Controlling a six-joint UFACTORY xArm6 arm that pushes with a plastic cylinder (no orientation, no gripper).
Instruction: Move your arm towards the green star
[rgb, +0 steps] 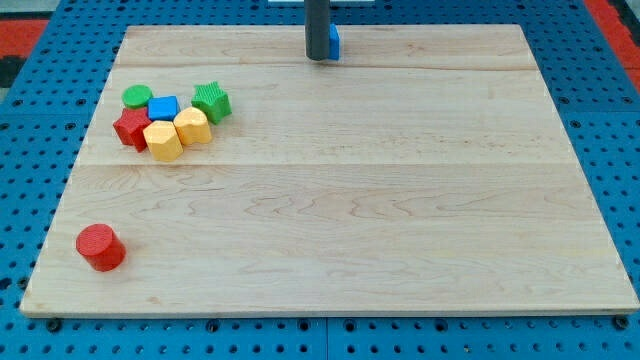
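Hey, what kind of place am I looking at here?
Likely a robotics lab tabletop: a wooden board on a blue perforated bench, toy blocks such as the green star, and my tip near the view's top.

1. You can only see a small piece of the blue block (334, 42) at the view's top. The dark rod (318, 28) stands in front of it, so you cannot tell its shape.
2. The rod is cut off by the view's top edge.
3. The red block (130, 128) in the cluster is partly hidden behind the yellow block (163, 141).
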